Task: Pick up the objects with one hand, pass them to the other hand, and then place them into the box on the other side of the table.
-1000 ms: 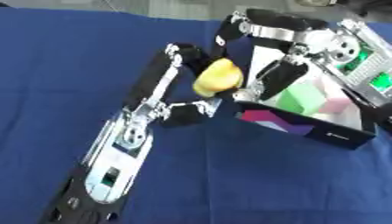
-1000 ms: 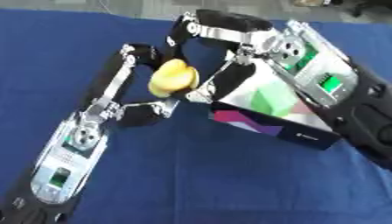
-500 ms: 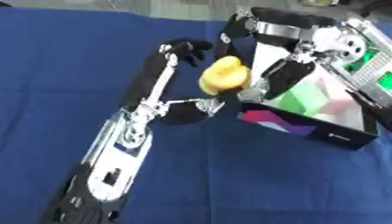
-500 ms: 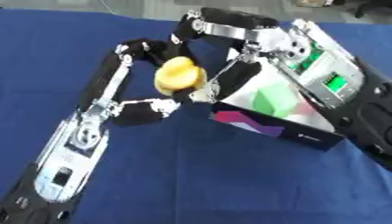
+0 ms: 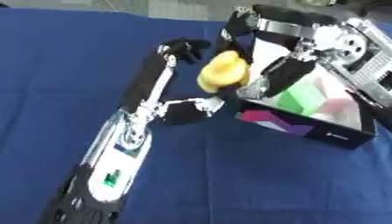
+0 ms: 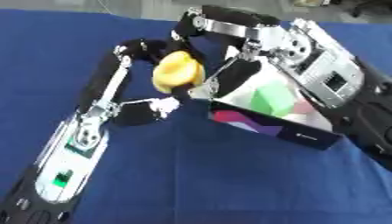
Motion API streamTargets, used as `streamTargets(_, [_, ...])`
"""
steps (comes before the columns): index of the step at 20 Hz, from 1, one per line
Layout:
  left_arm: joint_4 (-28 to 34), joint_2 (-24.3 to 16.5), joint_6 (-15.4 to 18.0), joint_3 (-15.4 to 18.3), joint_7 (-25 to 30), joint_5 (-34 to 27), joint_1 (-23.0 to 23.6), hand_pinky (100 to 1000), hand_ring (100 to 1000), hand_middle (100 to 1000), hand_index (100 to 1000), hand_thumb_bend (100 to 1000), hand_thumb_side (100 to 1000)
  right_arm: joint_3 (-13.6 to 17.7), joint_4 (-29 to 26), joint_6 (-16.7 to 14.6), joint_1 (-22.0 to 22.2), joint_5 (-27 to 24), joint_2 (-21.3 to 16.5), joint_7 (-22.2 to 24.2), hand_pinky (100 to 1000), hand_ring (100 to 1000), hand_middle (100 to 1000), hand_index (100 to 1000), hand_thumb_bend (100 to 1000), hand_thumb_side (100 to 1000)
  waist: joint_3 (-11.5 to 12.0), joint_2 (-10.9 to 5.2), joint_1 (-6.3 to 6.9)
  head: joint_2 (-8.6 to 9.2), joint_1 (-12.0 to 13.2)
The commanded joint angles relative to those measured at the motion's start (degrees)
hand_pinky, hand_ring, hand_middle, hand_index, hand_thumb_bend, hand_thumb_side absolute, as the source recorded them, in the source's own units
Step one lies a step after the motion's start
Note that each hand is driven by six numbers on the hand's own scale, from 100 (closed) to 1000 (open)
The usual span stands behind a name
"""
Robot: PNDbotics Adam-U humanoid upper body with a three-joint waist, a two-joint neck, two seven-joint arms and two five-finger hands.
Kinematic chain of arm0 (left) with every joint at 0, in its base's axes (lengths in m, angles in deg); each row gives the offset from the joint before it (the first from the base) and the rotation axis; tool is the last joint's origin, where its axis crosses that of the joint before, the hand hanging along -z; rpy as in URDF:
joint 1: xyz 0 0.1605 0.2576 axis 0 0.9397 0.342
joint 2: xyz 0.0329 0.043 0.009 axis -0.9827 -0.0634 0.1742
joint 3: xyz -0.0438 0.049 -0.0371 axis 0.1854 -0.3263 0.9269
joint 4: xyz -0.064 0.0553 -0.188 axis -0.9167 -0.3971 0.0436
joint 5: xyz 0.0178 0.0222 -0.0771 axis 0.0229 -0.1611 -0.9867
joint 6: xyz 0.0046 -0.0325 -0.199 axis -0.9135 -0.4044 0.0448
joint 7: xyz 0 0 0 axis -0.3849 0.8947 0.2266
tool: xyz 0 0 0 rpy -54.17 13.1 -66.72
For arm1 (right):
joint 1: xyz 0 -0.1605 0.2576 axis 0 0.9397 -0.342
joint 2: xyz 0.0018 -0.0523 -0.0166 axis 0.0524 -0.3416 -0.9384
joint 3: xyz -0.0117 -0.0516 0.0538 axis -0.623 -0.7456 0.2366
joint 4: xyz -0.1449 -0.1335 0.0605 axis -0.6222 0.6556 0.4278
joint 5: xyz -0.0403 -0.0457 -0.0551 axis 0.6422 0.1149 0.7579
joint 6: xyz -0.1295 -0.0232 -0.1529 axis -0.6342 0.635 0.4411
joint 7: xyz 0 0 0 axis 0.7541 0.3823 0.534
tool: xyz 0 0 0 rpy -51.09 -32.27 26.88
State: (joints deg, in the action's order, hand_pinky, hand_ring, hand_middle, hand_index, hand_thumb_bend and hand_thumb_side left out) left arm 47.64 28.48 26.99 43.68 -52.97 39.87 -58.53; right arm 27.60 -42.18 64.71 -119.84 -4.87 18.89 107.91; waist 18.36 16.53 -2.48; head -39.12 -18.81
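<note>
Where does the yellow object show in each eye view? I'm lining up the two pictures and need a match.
Left eye view: the yellow object sits above centre, between the left hand and the right hand.
Right eye view: it lies further left, upper middle.
Shared landmark: the box, just to the right of the yellow object in both views.

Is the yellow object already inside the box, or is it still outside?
Outside. The yellow object is above the blue cloth between both hands, beside the box, not over its opening.
</note>
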Motion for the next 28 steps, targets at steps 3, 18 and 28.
streamTargets(3, [0.66, -0.73, 0.57, -0.01, 0.16, 0.99, -0.18, 776, 654, 622, 809, 1000, 607, 1.82, -0.26, 0.59, 0.0, -1.82, -2.67, -1.6, 726, 601, 204, 569, 305, 100, -0.46, -0.84, 0.44, 0.17, -0.68])
streamTargets(18, [1.88, -5.85, -0.39, 1.1, -0.5, 2.99, 1.94, 775, 658, 626, 807, 998, 559, 6.91, -0.26, 1.19, 4.98, -5.79, -6.25, -7.71, 727, 606, 205, 576, 271, 100, -1.83, -2.31, 1.56, -0.51, -1.42])
streamTargets(28, [4.46, -12.69, -3.72, 3.5, -2.53, 1.1, 4.38, 773, 658, 625, 797, 906, 548, 15.04, 1.59, 4.65, 12.45, -12.38, -8.91, -16.71, 730, 614, 208, 597, 194, 100, -3.85, -3.02, 3.5, 0.02, -3.64])
